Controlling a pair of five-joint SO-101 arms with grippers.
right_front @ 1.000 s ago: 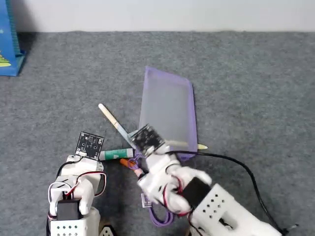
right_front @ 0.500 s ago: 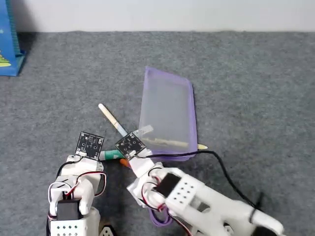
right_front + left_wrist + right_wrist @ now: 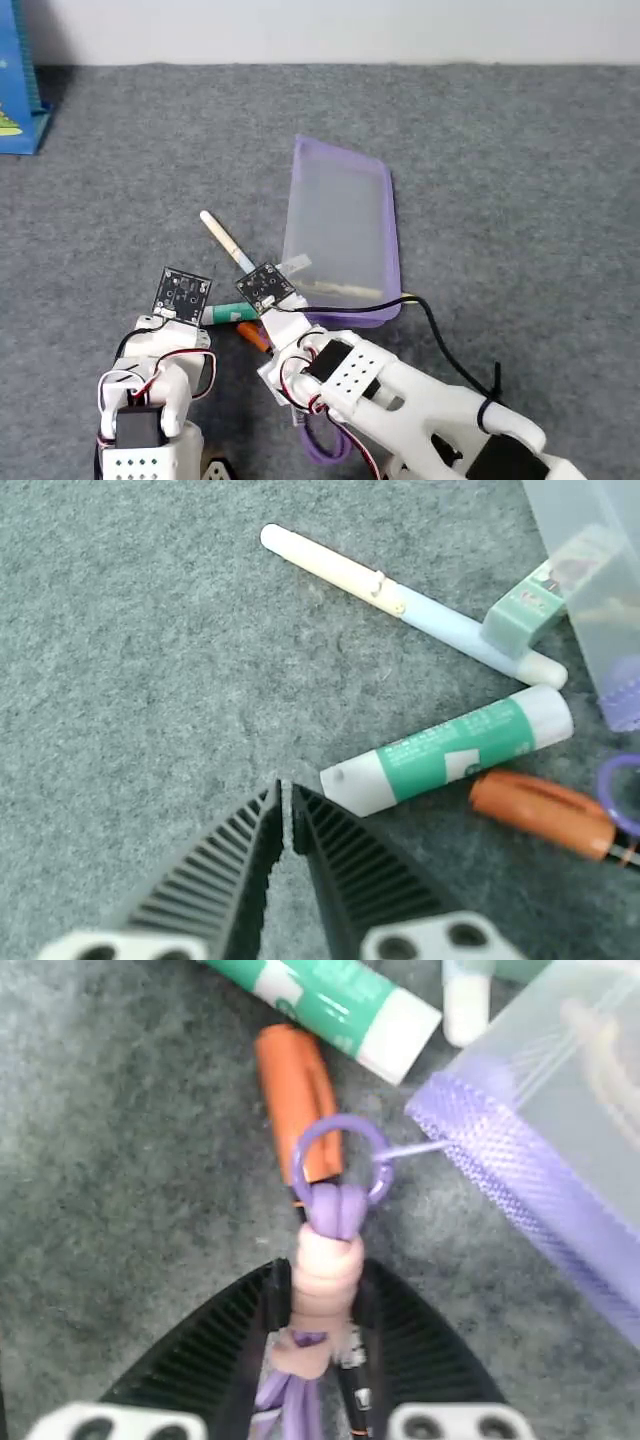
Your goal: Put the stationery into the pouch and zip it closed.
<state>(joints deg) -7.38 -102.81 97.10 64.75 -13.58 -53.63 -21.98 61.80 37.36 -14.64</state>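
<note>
Pinches the zip cord (image 3: 335, 1210) at the pouch (image 3: 340, 230) mouth with right claw (image 3: 320, 1274); holds left claw (image 3: 288, 802) pressed together. Finds glue stick (image 3: 450, 750) and pen (image 3: 400, 595) beside the pouch: light, stiff, probably prone to rolling; best gripped mid-barrel.

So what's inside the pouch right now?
Through the translucent pouch a pale stick lies across its near end; the right arm covers one corner, hiding anything else there.

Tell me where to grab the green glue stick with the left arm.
Mid-barrel of the glue stick, from above, fingers across its width: it lies flat, and the orange pen crowds its far end. The left gripper would need opening first.
</note>
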